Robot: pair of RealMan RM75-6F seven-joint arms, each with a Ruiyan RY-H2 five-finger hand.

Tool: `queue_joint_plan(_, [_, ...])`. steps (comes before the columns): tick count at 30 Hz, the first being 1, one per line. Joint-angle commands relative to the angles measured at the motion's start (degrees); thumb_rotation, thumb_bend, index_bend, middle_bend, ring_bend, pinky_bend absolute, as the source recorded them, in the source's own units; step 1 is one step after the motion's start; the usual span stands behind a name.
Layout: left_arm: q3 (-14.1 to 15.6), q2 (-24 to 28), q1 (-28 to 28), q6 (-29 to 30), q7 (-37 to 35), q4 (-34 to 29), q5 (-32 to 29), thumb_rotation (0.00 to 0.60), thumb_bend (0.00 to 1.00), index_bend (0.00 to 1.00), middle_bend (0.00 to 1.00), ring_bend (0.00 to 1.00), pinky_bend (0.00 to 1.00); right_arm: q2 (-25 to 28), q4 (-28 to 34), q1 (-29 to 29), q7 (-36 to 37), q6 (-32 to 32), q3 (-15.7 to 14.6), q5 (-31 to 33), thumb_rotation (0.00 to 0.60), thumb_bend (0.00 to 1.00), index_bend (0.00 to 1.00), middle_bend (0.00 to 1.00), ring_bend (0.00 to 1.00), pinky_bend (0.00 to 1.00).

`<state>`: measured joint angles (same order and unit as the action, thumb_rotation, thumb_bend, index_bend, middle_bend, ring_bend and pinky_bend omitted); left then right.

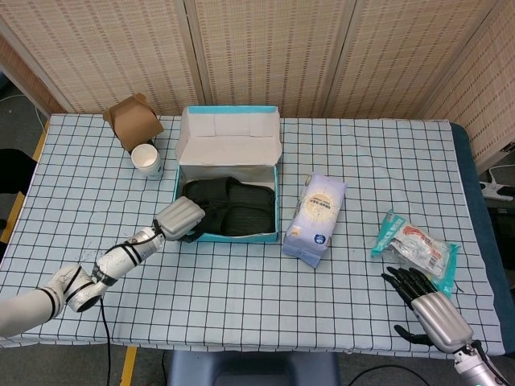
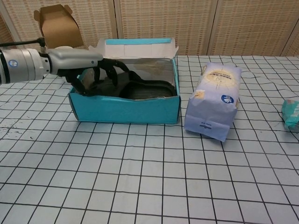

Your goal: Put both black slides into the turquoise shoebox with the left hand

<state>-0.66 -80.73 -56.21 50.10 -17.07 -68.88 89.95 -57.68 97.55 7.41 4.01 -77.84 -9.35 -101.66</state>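
You've got both slides (image 1: 228, 205) lying side by side in the shoebox (image 1: 228, 233) mid-table, your left hand (image 1: 180, 219) over its front-left corner, a cup (image 1: 148, 160) and carton (image 1: 132, 121) off to its back left, a bag (image 1: 315, 219) just right of it, and a packet (image 1: 415, 248) far right, right behind your right hand (image 1: 425, 310).
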Motion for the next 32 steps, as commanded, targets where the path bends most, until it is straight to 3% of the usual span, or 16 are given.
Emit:
queue_joint_plan(1, [-1.13,2.61,2.22,5.44,-1.54,-3.56,1.39,0.6,0.48,0.0,0.02,0.1,0.31,0.15,0.02,-0.11,0.22,-0.33,-0.16,-0.39,0.6,0.17,0.0,0.0,0.0,0.0])
queue_joint_plan(6, [-1.54,5.26,6.16,13.62,-4.95,-8.03,2.55,0.6,0.48,0.0,0.0,0.02,0.24,0.44,0.08,-0.32,0.71,-1.09,-0.52,-1.39,0.6,0.17,0.0,0.0,0.0,0.0])
queue_joint_plan(9, [0.03,7.7,10.94,20.35,-7.08,-12.38,3.75,0.6,0.48,0.0,0.0,0.0,0.21,0.53,0.08,-0.44,0.97,-1.51,-0.67,-1.88,0.6,0.17,0.0,0.0,0.0,0.0])
queue_joint_plan(12, [4.5,11.5,18.3,28.13,-7.26,-18.62,5.93,0.6,0.47,0.0,0.0,0.0,0.18,0.44,0.08,-0.6,1.02,-1.9,-0.63,-2.0,0.6,0.17,0.0,0.0,0.0,0.0])
queue_joint_plan(15, [10.04,14.68,27.78,36.55,-1.61,-22.24,7.45,0.6,0.46,0.0,0.0,0.0,0.13,0.32,0.1,-0.99,0.65,-2.71,-0.31,-1.74,0.6,0.17,0.0,0.0,0.0,0.0])
queue_joint_plan(17, [12.13,14.62,34.78,42.57,3.49,-22.59,6.23,0.6,0.46,0.0,0.0,0.0,0.12,0.06,0.11,-1.54,-0.1,-3.64,0.09,-1.3,0.6,0.17,0.0,0.0,0.0,0.0])
queue_joint_plan(20, [12.67,12.92,42.43,49.05,7.42,-21.62,3.41,0.6,0.45,0.0,0.0,0.0,0.12,-0.3,0.1,-2.25,-1.26,-4.79,0.71,-0.59,0.6,0.17,0.0,0.0,0.0,0.0])
queue_joint_plan(23, [12.07,10.78,46.39,51.81,7.35,-18.15,2.12,0.6,0.45,0.0,0.0,0.0,0.11,-0.51,0.13,-2.94,-2.32,-5.84,1.4,0.42,0.6,0.17,0.0,0.0,0.0,0.0])
queue_joint_plan(32, [10.98,11.58,47.47,51.14,8.97,-16.75,6.62,0.6,0.45,0.0,0.0,0.0,0.07,-0.59,0.4,-4.04,-3.3,-7.66,1.34,-0.83,0.6,0.17,0.0,0.0,0.0,0.0])
